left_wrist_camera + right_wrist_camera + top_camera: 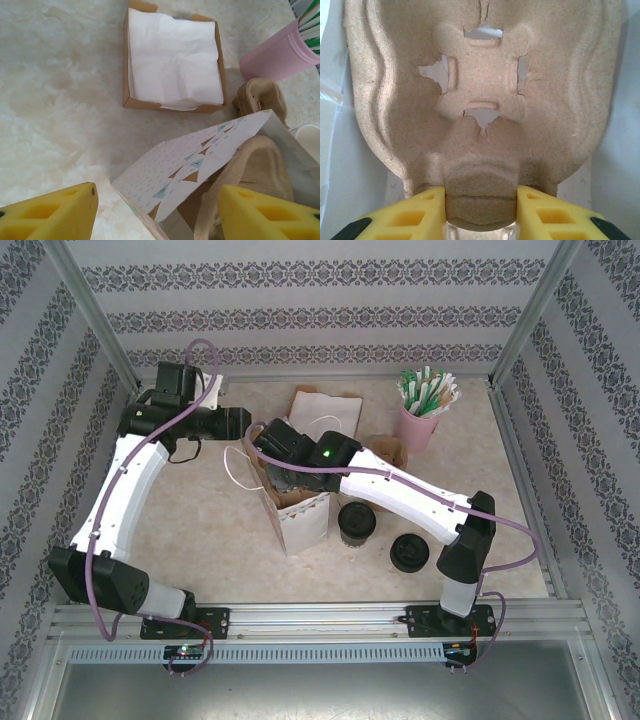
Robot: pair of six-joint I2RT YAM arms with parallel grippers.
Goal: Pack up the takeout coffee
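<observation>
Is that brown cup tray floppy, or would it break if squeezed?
Probably fairly stiff and light: the tray holds its moulded shape though the right gripper pinches only one end. Likely easy to tear, though: its cut-outs have ragged edges.

The coffee [356, 523] is a small cup with a round black lid on top. It stands upright by itself on the table [200, 530]. It is near the middle, a bit to the right and a bit toward the near edge. From above, mostly its lid shows.
</observation>
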